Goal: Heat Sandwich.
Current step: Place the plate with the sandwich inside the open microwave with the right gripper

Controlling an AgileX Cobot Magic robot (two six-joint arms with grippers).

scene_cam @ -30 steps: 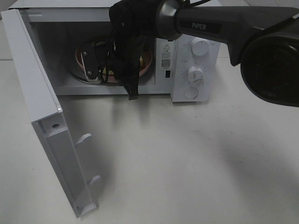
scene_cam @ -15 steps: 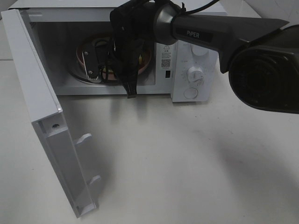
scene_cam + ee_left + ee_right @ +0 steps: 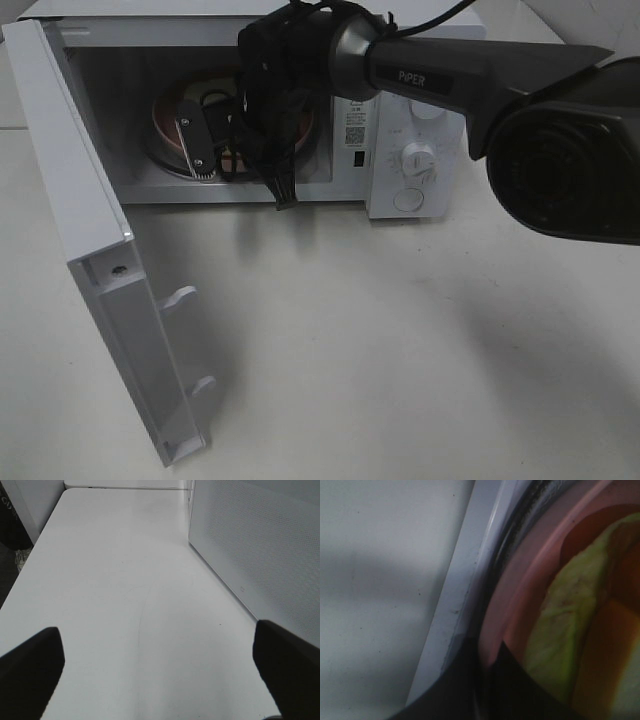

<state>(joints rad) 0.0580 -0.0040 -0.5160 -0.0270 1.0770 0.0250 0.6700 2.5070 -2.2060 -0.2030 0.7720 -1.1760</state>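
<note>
Inside, the right claw (image 3: 487, 677) is closed on the rim of the pink plate (image 3: 520, 597), judging by the dark fingers either side of it. That plate carries the sandwich (image 3: 565, 630) and lies within the microwave (image 3: 415, 110) cavity, so loading looks nearly done. What remains, I judge: let go, draw the arm out, swing the open door (image 3: 90, 250) closed and set the dials (image 3: 418, 160). The left claw (image 3: 160, 670) hangs spread wide over the worktop (image 3: 115, 580) beside the microwave.
</note>
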